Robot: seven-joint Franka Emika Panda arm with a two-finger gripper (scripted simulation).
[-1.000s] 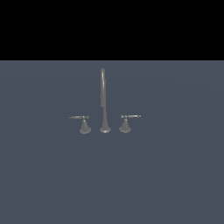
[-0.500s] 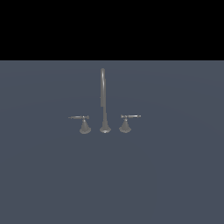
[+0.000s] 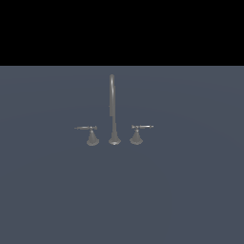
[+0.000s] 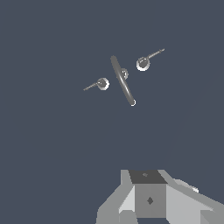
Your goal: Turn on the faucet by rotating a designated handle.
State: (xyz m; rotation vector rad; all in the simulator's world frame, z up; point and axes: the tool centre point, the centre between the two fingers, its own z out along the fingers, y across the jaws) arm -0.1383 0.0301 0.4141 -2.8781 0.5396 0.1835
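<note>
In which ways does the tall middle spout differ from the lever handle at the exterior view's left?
The spout rises tall and curves over at its top; the handle stands far shorter. The spout is a near-vertical tube, while the handle carries a thin horizontal lever pointing outward, away from the spout. Both are dull grey metal with flared bases on the same surface.
</note>
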